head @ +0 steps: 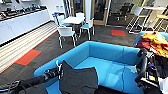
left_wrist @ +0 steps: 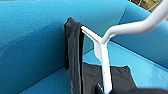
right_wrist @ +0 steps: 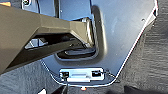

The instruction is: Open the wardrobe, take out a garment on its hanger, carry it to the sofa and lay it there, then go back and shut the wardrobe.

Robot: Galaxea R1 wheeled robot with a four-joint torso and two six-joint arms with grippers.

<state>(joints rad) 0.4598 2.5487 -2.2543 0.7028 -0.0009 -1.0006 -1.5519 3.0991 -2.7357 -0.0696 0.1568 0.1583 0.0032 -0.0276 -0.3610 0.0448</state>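
The bright blue sofa (head: 105,53) lies right in front of me, its seat and low curved back wide across the head view. My left gripper (head: 53,73) reaches in from the lower left and is shut on the thin white hanger (head: 59,68). The black garment (head: 78,80) hangs from it, its lower part spread on the seat by the sofa's left arm. Close up, the hanger (left_wrist: 105,57) stands over the sofa (left_wrist: 32,37) with the garment (left_wrist: 75,60) draped off one shoulder. My right arm (head: 142,65) is folded at the right edge.
Orange clothing (head: 155,42) lies heaped on another blue seat behind the sofa at the right. Behind the sofa stand white chairs (head: 66,32) around a white table (head: 73,20). A long white counter (head: 22,20) runs along the left wall. Dark carpet carries red patches (head: 28,57).
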